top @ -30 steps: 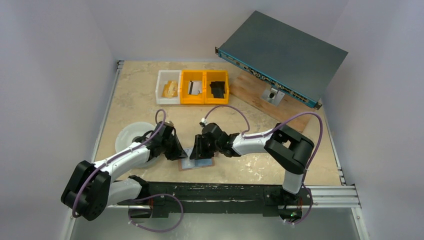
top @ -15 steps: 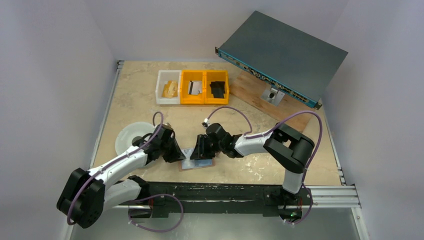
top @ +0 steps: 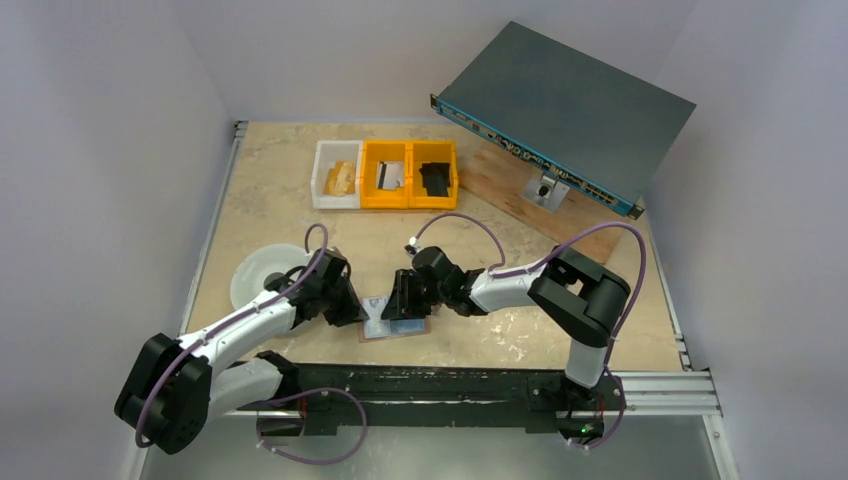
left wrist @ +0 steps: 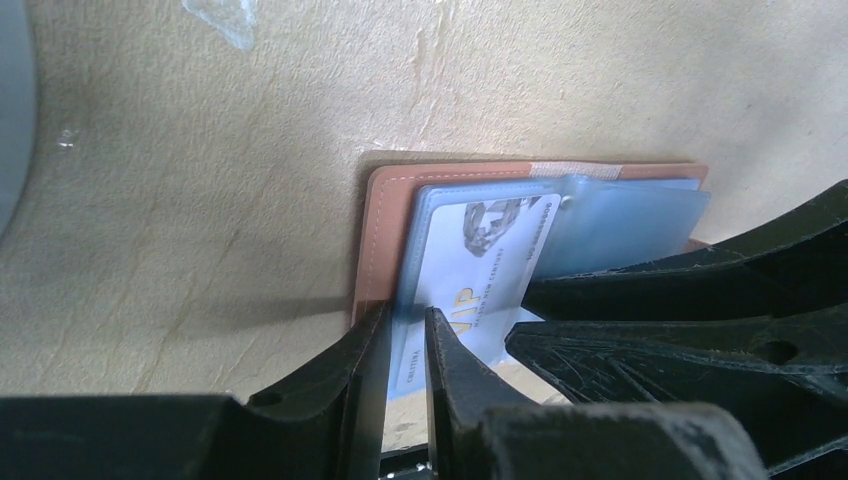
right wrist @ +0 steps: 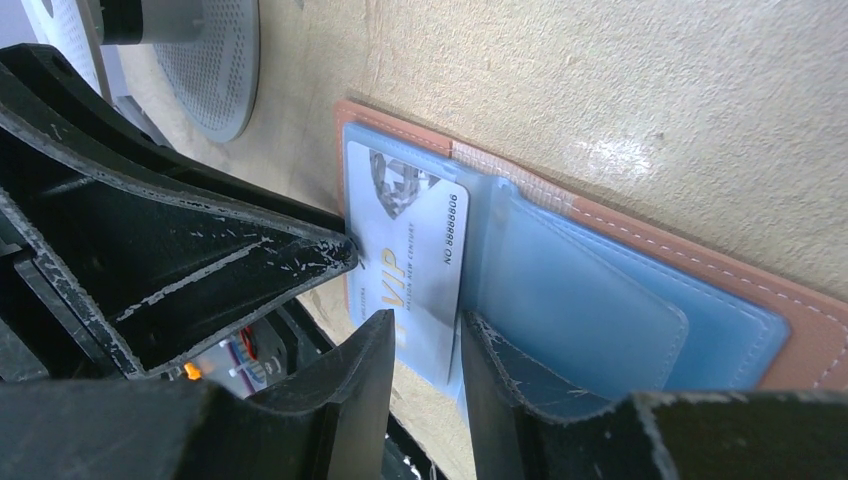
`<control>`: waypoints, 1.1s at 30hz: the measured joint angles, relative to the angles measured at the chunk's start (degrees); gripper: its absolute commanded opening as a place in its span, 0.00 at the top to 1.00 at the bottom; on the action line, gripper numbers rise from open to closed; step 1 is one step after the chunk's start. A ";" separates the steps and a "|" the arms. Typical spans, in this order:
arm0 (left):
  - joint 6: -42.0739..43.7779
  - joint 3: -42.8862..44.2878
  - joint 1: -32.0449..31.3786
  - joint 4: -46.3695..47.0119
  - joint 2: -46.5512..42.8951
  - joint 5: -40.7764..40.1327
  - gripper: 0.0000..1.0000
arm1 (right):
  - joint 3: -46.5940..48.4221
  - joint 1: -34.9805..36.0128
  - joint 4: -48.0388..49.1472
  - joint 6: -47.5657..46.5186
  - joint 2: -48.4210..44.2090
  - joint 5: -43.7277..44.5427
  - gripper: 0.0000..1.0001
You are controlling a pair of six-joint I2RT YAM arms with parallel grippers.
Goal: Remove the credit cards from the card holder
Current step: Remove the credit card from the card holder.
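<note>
Beige marbled table (top: 300, 215), white walls (top: 110, 130)

- wallet (right wrist: 700, 285): stitched tan leather, glossy blue plastic sleeves
- card (right wrist: 415, 250): smooth glossy plastic
- table (left wrist: 250, 120): matt, mottled beige
- fingers (right wrist: 200, 260): scuffed black plastic

1. Top ext cam: fixed, high, behind the arm bases, looks down and fwd over the whole table (top: 300, 190); far view, left arm on left side of pic.
2. Left wrist cam: rides the left gripper (left wrist: 405, 330), looks past its fingers, v. close to the card holder (left wrist: 385, 200) lying open on the table.
3. Right wrist cam: rides the right gripper (right wrist: 425, 345), same close range, facing the holder from the opposite side.
4. Shared: all 3 views catch the card holder; both wrist views show the VIP card (right wrist: 415, 265) and each other's fingers.
</note>
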 measured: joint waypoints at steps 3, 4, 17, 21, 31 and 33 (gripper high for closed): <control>0.59 0.00 0.00 0.22 0.02 0.07 0.86 | 0.00 0.00 0.00 0.00 0.00 0.00 0.68; 0.85 0.00 0.00 0.20 0.11 0.07 0.88 | 0.00 0.00 -0.02 0.00 0.00 0.00 0.68; 0.92 0.15 -0.02 2.40 3.08 1.33 1.00 | 0.02 -0.04 -5.16 -0.92 -2.45 1.64 0.67; 0.92 0.26 -0.02 3.02 3.69 1.68 1.00 | 0.04 -0.04 -5.51 -1.01 -2.47 1.44 0.66; 0.59 1.49 -2.58 3.72 5.55 0.33 1.00 | -1.81 -1.55 -2.01 0.15 -2.14 -1.92 0.67; 0.26 1.68 -3.32 3.80 5.97 -0.46 1.00 | -2.84 -2.25 0.13 1.01 -1.88 -3.50 0.67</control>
